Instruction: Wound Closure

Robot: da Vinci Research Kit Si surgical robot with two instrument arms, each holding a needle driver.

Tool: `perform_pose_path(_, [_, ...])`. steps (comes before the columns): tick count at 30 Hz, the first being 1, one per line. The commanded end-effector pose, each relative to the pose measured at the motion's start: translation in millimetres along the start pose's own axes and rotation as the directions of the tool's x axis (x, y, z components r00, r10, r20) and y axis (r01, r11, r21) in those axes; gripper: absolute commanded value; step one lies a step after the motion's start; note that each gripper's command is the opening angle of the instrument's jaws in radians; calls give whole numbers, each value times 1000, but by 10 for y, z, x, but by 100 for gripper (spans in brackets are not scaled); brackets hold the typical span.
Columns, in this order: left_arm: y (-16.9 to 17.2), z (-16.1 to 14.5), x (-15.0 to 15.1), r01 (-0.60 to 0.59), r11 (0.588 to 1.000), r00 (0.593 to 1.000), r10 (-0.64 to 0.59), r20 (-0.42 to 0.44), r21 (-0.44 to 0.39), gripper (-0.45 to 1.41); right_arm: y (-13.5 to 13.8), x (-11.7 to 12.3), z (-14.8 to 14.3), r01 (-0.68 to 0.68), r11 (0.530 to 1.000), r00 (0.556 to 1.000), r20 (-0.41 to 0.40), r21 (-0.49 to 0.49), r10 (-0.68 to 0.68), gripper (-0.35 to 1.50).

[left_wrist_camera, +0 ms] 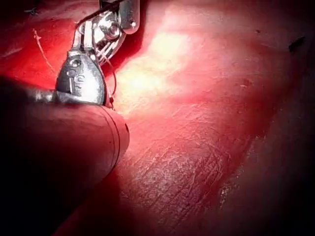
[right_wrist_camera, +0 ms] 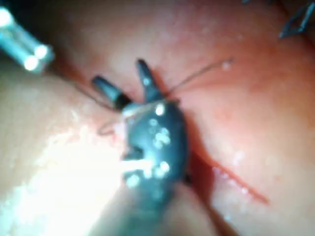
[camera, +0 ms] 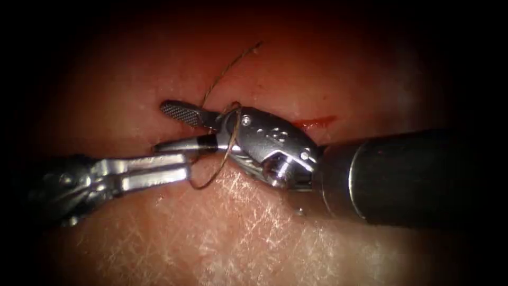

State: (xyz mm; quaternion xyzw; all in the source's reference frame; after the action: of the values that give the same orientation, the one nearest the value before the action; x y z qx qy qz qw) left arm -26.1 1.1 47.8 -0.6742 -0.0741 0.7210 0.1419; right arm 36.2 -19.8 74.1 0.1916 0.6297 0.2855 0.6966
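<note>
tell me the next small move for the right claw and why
Probably swing the right claw to the free tail of the thread and close on it. Its jaws stand open and empty, thread is looped around it, and the tail lies loose on the tissue. The left claw touches the thread.

No text, label, brand or number can be read anywhere. The right gripper (camera: 185,130) carries faint stamped marks on its metal wrist housing, too small to make out.
</note>
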Motion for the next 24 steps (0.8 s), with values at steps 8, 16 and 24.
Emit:
perform_pose_path(8, [-28,10,3,15,1000,1000,-15,-4,-5,-45,-20,-12,17,3,999,1000,26,53,-5,49])
perform_pose_path(16, [-67,11,-5,16,1000,1000,-16,-4,9,-45,-28,-13,19,3,995,999,41,99,-7,47])
perform_pose_path(24, [-106,8,-39,-2,1000,1000,2,-1,10,-45,-34,-12,16,4,989,999,44,146,-10,47])
